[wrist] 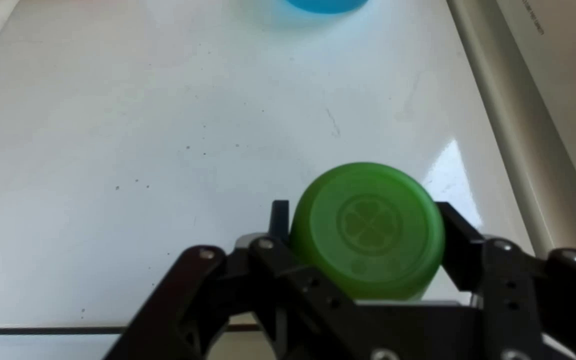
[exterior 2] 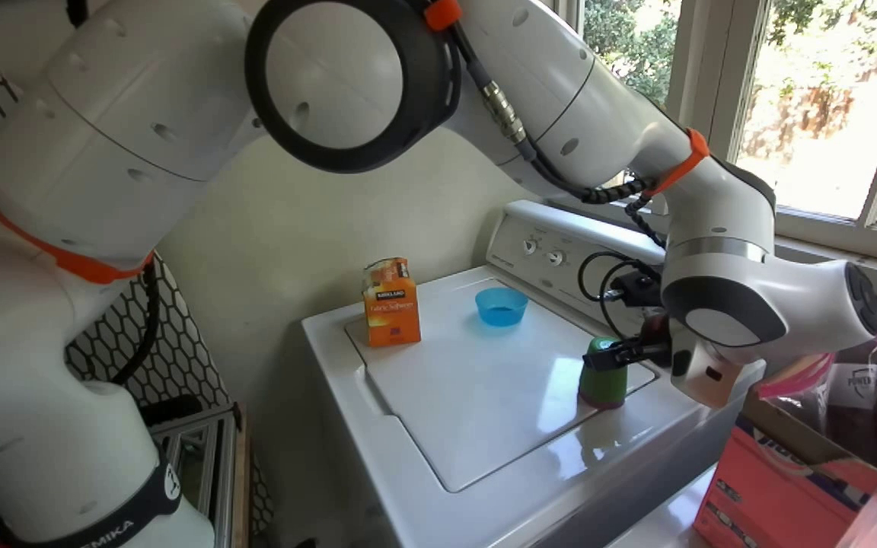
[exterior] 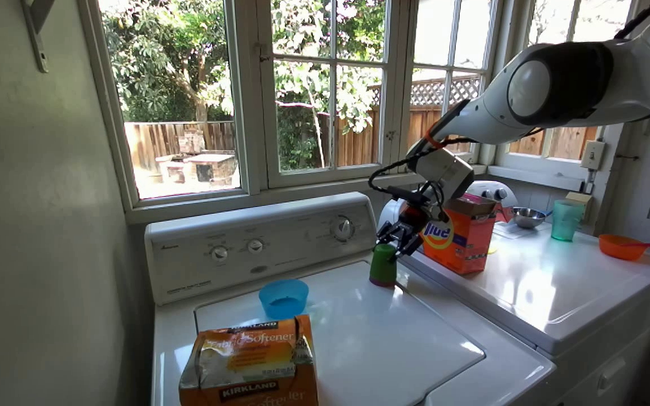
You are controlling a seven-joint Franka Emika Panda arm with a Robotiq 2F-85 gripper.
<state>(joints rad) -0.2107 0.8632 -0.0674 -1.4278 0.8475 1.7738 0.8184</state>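
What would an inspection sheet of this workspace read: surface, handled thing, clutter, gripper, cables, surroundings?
Surface: washer lid, white and glossy, dark specks in the wrist view.
Handled thing: green cup, upside down, seemingly resting on the lid.
Clutter: blue bowl and fabric softener box on the lid; red-orange box, teal tumbler and orange bowl on the neighbouring machine.
Gripper: fingers either side of the cup, closed on it.
Cables: black, running along the arm, looping near the gripper.
Surroundings: windows and a pale wall.

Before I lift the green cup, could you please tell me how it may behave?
The green cup probably won't tip easily: its wider end is down. It might slide on the glossy lid, and its upward taper could let fingers slip.
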